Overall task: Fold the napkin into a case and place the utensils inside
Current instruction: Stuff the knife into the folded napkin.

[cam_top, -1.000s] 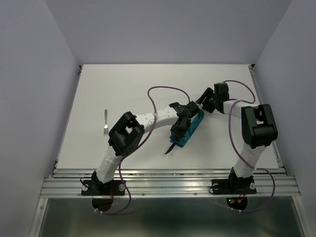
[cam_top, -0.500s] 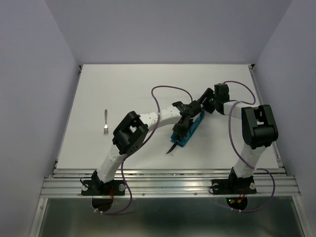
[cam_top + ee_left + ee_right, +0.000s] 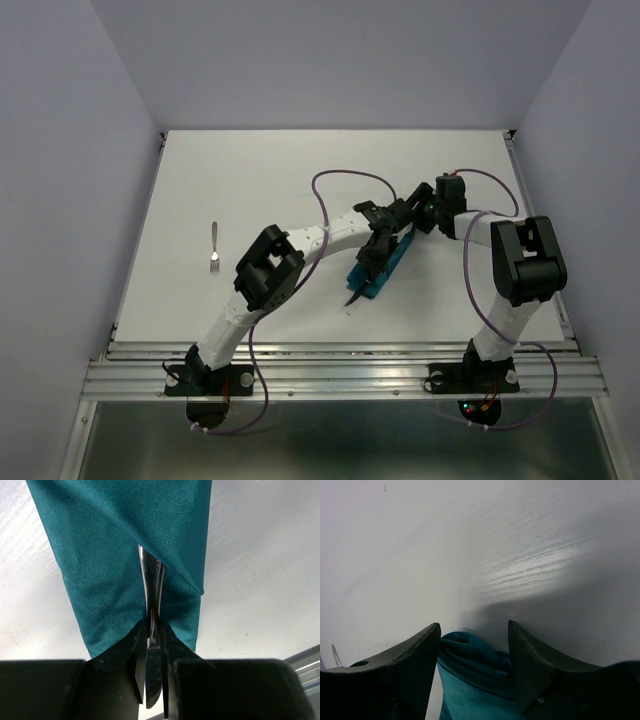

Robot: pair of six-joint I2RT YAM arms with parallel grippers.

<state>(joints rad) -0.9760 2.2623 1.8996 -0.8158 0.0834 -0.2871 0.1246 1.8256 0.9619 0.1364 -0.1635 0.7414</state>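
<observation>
left gripper [image 3: 152,630] clenched on knife [image 3: 151,580] mid-frame, imo should slide it straight up into case [image 3: 100,580] w/ right gripper [image 3: 474,625] pinching the top end

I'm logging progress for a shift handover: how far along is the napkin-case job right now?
Done: the napkin is folded into a narrow case. In hand: the left gripper is clamped on a silver utensil whose far end sits under the case's flap, while the right gripper grips the case's other end. Left: push it fully in, then fetch the second utensil lying apart on the table.
</observation>
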